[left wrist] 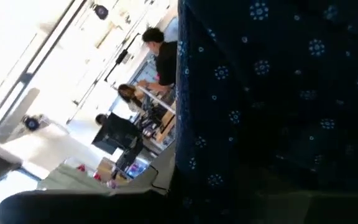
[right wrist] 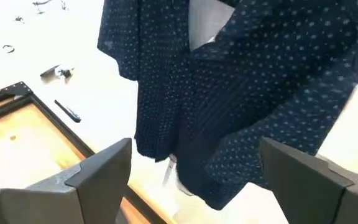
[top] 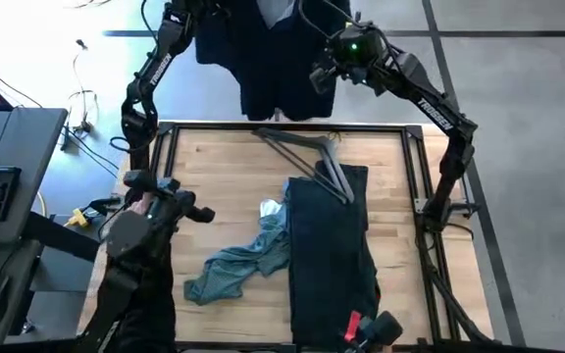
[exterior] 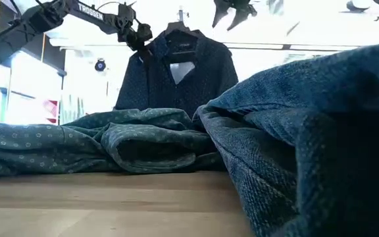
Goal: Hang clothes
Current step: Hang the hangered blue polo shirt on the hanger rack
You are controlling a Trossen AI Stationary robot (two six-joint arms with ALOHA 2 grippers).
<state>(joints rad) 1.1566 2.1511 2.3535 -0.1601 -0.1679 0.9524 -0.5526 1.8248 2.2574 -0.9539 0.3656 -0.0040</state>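
Right up against the low camera, the dark blue denim trousers (exterior: 321, 131) bulk large, lying lengthwise along the right half of the table (top: 214, 167) from near the back edge to the front edge. Beside them, toward the middle, sprawls the teal shirt (top: 238, 260), crumpled and limp. A spare grey hanger (top: 312, 157) lies near the back edge, its lower end resting on the top of the trousers.

Up beyond the back edge, the navy dotted shirt (top: 263, 69) is already hanging, collar up, body dropping straight down. The left gripper (exterior: 139, 36) is pressed at the shirt's shoulder; whether it's pinching fabric, I can't tell. The right gripper (right wrist: 194, 168) hovers just off the shirt, jaws wide and empty.

So one garment looks hung, two to go. Here's what matters: the hanger sits straight below the right gripper, toward the table, its long bar slanting from the back edge onto the trousers. The right arm is plainly the nearer one, and it's free, so my call is it drops back for that hanger.
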